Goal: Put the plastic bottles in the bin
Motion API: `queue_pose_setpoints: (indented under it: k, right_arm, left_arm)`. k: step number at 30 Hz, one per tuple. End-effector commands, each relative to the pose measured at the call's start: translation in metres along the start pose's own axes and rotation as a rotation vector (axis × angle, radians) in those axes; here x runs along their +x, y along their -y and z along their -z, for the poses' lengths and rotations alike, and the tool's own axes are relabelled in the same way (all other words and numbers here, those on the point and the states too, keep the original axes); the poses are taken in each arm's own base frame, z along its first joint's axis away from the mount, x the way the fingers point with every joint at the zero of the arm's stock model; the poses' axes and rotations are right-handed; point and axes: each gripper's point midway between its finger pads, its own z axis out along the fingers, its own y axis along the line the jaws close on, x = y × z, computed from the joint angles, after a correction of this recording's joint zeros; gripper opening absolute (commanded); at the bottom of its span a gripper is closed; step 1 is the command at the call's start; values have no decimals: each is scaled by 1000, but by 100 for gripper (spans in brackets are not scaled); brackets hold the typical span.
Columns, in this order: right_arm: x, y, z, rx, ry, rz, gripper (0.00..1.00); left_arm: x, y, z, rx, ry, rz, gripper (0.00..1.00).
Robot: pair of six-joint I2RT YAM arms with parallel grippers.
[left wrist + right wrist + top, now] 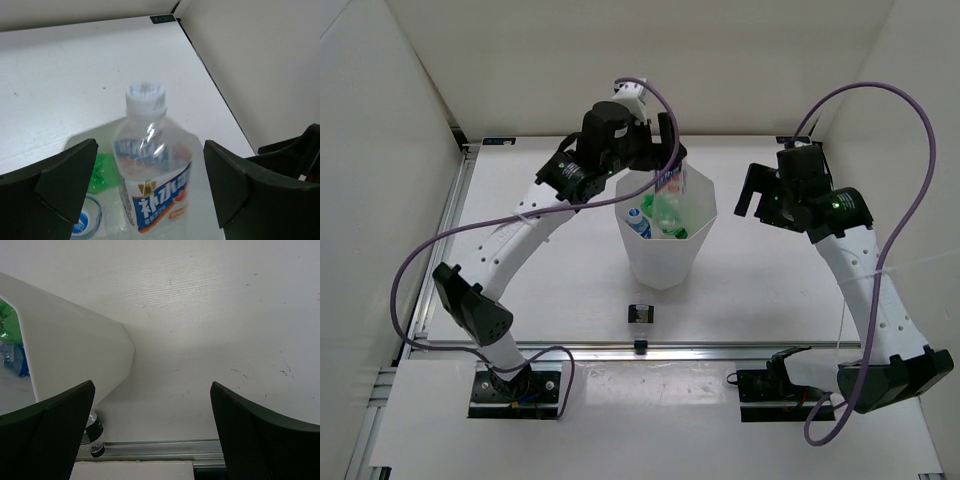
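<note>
One bin [665,250] stood mid-table: tall, white, translucent plastic, with an eight-sided rim and walls tapering downward. Three plastic bottles could be counted inside it. A clear one with a white-red label [668,183] and a ribbed white cap leaned at the rim's 12 o'clock. A crumpled green one [670,215] lay near the middle. A clear one with a blue label [638,222] sat toward 9 o'clock.

The left gripper [665,165] hung over the bin's 12 o'clock edge. Its two matte black fingers [65,182] were spread wide either side of the white-red bottle, neither touching it.

The right gripper [752,200] sat at the bin's 3 o'clock, apart from it. Its jaws were open on nothing, above the scuffed white table [210,315].

One small clear bottle with a black label and black cap lay at the bin's 6 o'clock.
</note>
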Motion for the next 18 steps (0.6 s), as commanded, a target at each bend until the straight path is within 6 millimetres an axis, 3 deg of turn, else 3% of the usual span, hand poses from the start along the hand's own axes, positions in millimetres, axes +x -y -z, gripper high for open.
queue_pose_setpoints:
  k: [1, 2, 4, 5, 6, 7, 10, 11, 13, 14, 15, 18]
  right_arm:
    - [-8, 3, 17, -9, 61, -39, 100]
    - [-11, 3, 27, -23, 88, -56, 100]
    - [-9, -4, 31, -73, 103, -70, 100]
    - [-9, -8, 42, -121, 130, -73, 100]
    - [-4, -25, 51, -212, 129, -52, 100]
    - [-4, -30, 62, -264, 171, -45, 100]
    - [18, -41, 83, -348, 155, -68, 100]
    - [37, -42, 77, -359, 103, -101, 100]
    - [71, -42, 84, -415, 38, -101, 100]
    - [86, -42, 83, -432, 5, -106, 100]
    - [119, -40, 73, -435, -87, -105, 100]
    - [155, -33, 87, -528, -113, -107, 100]
  left_arm:
    - [-77, 15, 84, 15, 228, -60, 100]
    - [-90, 12, 110, -8, 282, -61, 100]
    - [-103, 5, 136, -51, 343, -59, 100]
    - [-111, -9, 163, -129, 401, -41, 100]
    - [-114, -19, 176, -176, 434, -16, 100]
    - [-127, -38, 207, -267, 514, 13, 100]
    - [-111, -78, 226, -418, 529, 10, 100]
    - [-111, -89, 247, -474, 571, 27, 100]
    - [-81, -116, 250, -561, 526, 43, 100]
    - [-77, -129, 267, -617, 553, 79, 100]
    - [-61, -140, 266, -656, 524, 92, 100]
    - [-23, -154, 266, -701, 425, 123, 100]
